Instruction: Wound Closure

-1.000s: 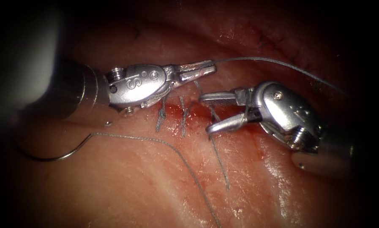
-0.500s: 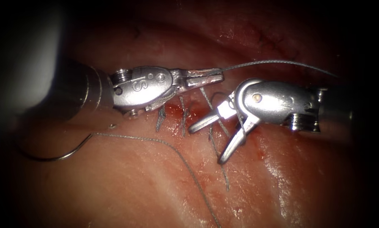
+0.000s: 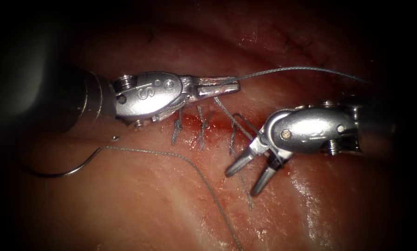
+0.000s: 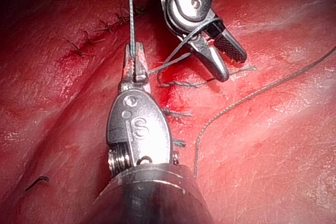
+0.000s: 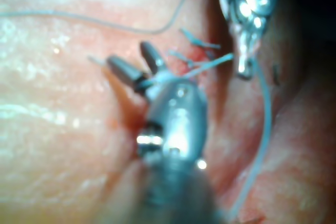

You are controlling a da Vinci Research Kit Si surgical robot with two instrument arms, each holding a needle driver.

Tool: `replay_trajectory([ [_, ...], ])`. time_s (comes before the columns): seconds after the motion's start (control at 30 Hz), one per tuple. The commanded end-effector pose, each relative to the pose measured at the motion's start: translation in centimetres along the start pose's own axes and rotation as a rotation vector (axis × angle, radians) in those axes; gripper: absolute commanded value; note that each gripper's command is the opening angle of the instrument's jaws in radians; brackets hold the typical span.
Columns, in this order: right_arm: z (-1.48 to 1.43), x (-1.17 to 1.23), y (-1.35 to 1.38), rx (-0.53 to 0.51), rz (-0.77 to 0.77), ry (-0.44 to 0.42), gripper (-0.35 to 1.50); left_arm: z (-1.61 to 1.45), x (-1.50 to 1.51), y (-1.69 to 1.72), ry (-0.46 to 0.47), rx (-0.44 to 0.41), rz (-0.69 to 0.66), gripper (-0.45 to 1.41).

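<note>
My left tool (image 3: 227, 86) is shut on the thread (image 3: 287, 69) just above the cut (image 3: 217, 123); from its jaws the strand runs off to the right. The right tool (image 3: 244, 180) has its jaws open and pointing down and left, holding nothing, with a loop of thread around its base. The curved needle (image 3: 59, 175) lies loose on the tissue (image 3: 148, 200) at the far left, not in it, trailing thread. In the left wrist view the left tool (image 4: 134, 64) pinches the strand, beside the open right tool (image 4: 231, 65). The right wrist view shows the open right tool (image 5: 131, 60).
Several stitches (image 3: 201, 132) cross the cut, with red fluid around them. A short thread tail (image 3: 249, 202) lies on the tissue below the right tool's jaws. The needle's thread (image 3: 208, 186) runs across the tissue toward the near edge.
The right tool has swung its open jaws from pointing left at the cut to pointing down and left, the thread wrapping around it. The left tool has barely moved.
</note>
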Motion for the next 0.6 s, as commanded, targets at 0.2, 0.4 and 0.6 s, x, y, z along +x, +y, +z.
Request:
replay_trajectory([
  [0.2,0.22,-0.2,-0.13,0.043,0.042,-0.04,0.42,0.04,-0.1,0.06,0.0,-0.002,-0.006,-0.45],
  [0.4,0.43,-0.4,-0.14,0.048,0.08,-0.066,0.48,0.02,-0.12,0.09,0.001,-0.003,-0.009,-0.45],
  [0.6,0.53,-0.47,-0.06,0.046,0.084,-0.085,0.56,0.01,-0.12,0.1,0.001,-0.004,-0.008,-0.45],
])
